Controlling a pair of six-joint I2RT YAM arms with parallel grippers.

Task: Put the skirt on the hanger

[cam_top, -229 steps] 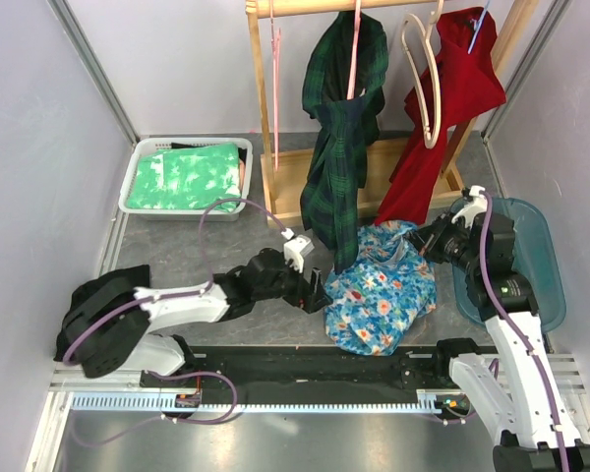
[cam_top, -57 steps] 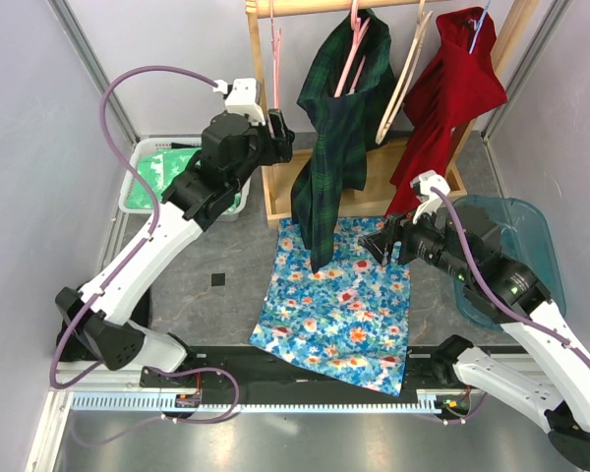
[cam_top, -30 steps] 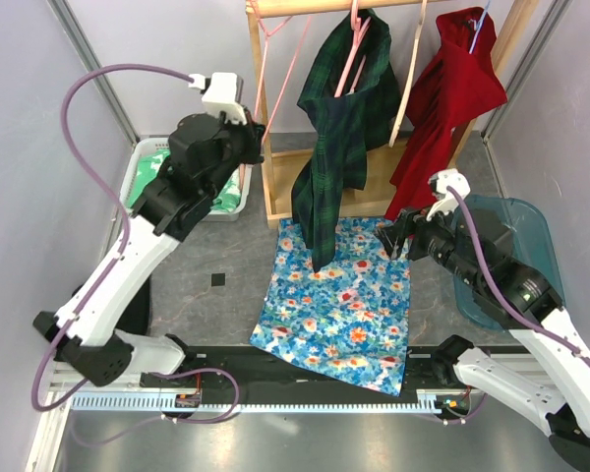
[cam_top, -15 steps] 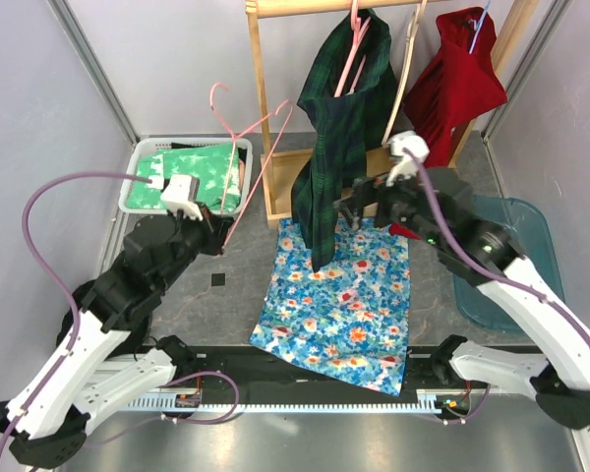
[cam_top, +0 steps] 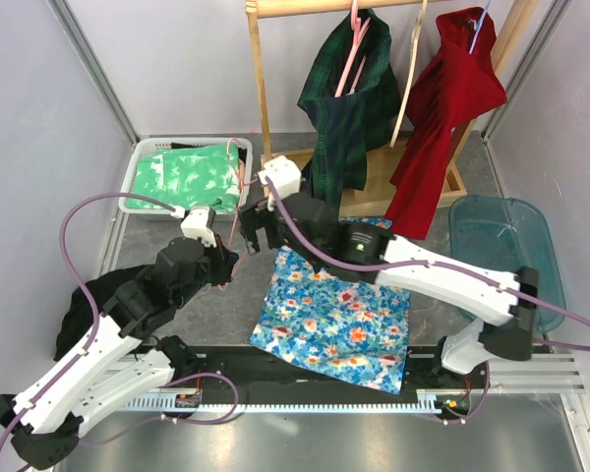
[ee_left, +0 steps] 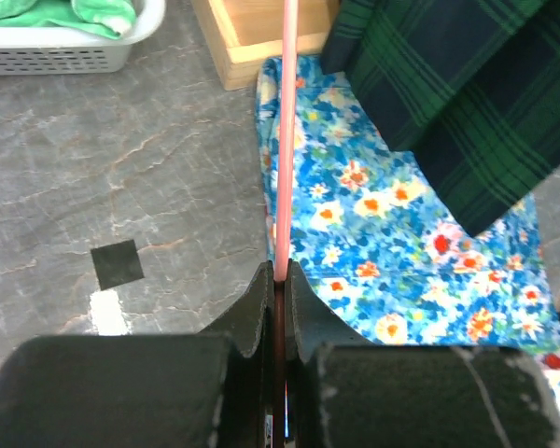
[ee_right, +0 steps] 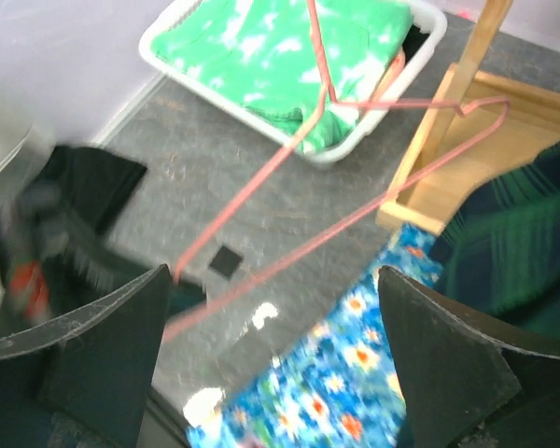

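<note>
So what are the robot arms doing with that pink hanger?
The left gripper is pinched shut on the thin pink hanger and holds it up over the table. The right gripper is close to the hanger with its jaws wide open, not gripping it. The flowery blue skirt lies spread flat on the table, so it is not on the hanger yet.

A robotics lab cell, not a home. A left arm (cam_top: 108, 334) and a right arm (cam_top: 423, 270), both cabled, are bolted to a metal rail (cam_top: 275, 401) at the tabletop's (cam_top: 231, 310) near edge. Pale panel walls (cam_top: 29, 147) in aluminium framing (cam_top: 91, 64) close 3 sides (a staged laundry corner), around a wooden clothes rack (cam_top: 259, 98) and a white basket (cam_top: 138, 187).
</note>
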